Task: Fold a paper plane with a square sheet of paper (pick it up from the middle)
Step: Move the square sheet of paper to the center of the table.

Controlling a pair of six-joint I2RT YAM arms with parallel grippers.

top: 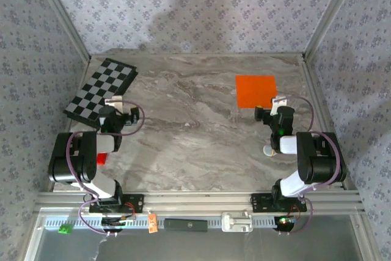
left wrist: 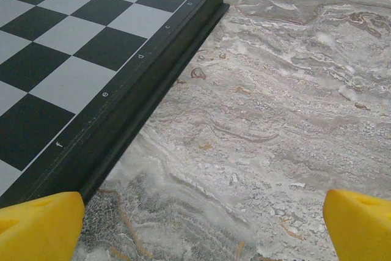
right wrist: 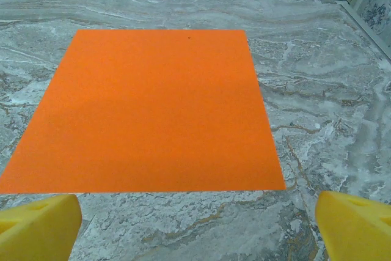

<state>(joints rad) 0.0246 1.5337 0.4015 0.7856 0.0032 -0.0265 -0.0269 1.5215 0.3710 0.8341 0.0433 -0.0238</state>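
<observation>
plainly left end effector, right end effector spread; bare table around square sheet of paper

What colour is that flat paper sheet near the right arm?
Plain bright orange paper sheet, best in the right wrist view.

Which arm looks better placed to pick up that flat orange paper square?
Right. The right gripper, open, is at the near edge of the flat orange paper square, facing it. The left gripper, also open, faces the black-and-white checkerboard, far from the paper.
</observation>
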